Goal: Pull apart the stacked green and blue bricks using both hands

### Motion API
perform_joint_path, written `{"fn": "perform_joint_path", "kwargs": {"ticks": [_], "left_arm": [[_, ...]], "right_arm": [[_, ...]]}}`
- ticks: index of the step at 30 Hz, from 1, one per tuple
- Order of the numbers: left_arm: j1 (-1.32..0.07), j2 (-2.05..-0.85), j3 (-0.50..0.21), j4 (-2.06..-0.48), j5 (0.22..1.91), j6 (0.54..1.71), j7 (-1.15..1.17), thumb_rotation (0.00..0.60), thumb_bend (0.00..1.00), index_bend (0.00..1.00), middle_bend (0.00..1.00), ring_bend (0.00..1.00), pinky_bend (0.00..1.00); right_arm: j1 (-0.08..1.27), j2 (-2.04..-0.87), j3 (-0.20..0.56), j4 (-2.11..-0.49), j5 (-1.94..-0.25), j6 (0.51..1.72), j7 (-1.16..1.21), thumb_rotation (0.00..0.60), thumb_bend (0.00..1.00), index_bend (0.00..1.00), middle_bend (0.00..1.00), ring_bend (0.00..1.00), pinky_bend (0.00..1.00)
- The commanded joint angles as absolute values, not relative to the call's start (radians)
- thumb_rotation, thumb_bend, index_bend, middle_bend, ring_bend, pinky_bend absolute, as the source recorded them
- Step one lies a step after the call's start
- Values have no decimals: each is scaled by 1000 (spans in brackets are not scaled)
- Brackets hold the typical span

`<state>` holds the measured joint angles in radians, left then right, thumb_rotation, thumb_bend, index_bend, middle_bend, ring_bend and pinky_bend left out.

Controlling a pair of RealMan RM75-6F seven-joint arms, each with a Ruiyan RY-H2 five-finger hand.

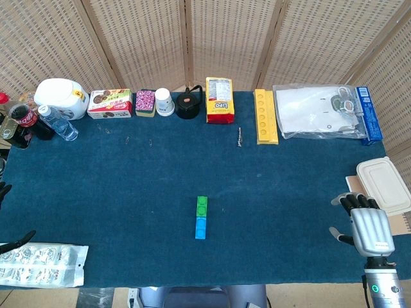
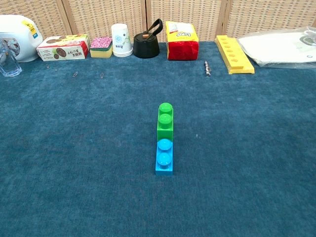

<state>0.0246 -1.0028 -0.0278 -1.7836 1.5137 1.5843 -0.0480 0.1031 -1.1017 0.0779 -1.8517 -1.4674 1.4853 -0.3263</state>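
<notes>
The green brick (image 1: 202,205) and blue brick (image 1: 201,228) lie joined end to end mid-table, green at 12 o'clock. The right hand (image 1: 367,226) rests at 3 o'clock, holding nothing, fingers apart. Of the left hand (image 1: 4,192), only dark fingertips show at 9 o'clock; I cannot tell its state.

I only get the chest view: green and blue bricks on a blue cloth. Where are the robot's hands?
Observer: The head view shows the right hand at the far right, fingers apart, holding nothing, well away from the green brick and blue brick.
Operator: And the other one?
Observer: Of the left hand only dark fingertips show at the far left edge.
Operator: Anything near the right hand?
Observer: A white lidded container lies just beyond it.
</notes>
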Motion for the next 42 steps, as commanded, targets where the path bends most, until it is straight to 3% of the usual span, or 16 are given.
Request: {"fn": "perform_joint_path", "kwargs": {"ticks": [1, 27, 34, 42], "left_arm": [[25, -1003, -28, -1782, 1513, 1584, -50, 519, 175, 107, 83, 0, 144], [29, -995, -26, -1767, 1518, 1589, -72, 522, 175, 107, 83, 0, 144], [26, -982, -27, -1789, 1520, 1587, -54, 518, 175, 107, 83, 0, 144], [21, -969, -27, -1844, 1517, 1580, 9, 523, 175, 107, 82, 0, 144]], "right_arm": [[104, -1101, 79, -1855, -1467, 1484, -329, 600, 13, 394, 361, 283, 274], [124, -1104, 85, -1851, -1478, 1459, -301, 600, 13, 396, 360, 284, 307], [221, -1092, 133, -1795, -1520, 1361, -121, 600, 59, 349, 359, 345, 387], [405, -1101, 197, -1640, -1631, 1229, 177, 600, 64, 340, 377, 359, 403]]}}
